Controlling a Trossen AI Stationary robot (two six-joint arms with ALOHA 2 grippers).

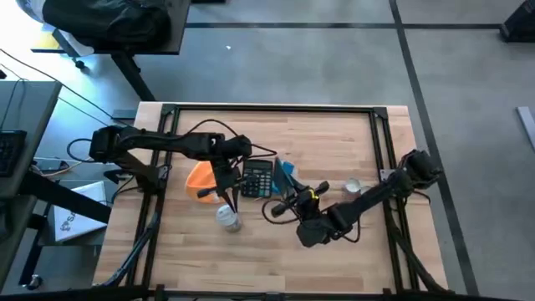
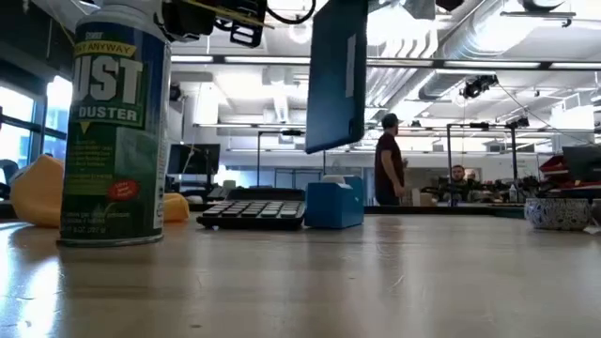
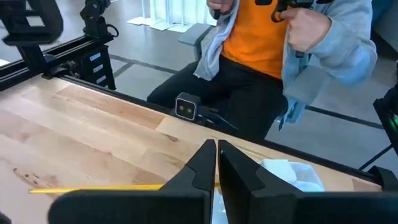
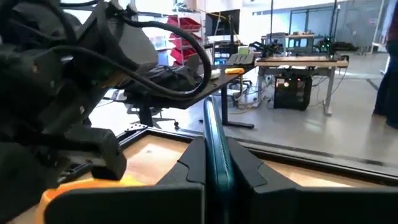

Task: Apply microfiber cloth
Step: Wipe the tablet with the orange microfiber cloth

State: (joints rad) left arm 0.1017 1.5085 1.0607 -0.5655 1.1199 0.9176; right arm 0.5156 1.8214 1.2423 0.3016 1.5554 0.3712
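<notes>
My right gripper [image 4: 216,163] pinches a thin blue tablet [image 2: 336,75] above the small blue box. My left gripper [image 3: 216,163] has its fingers pressed together, just beside the microfiber cloth [image 1: 201,179].

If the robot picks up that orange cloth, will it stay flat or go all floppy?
Probably floppy: the microfiber cloth already sits bunched in a soft heap beside the calculator. It likely weighs little and should not roll.

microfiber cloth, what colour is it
Bright orange; the microfiber cloth shows best in the high view, left of the calculator.
</notes>
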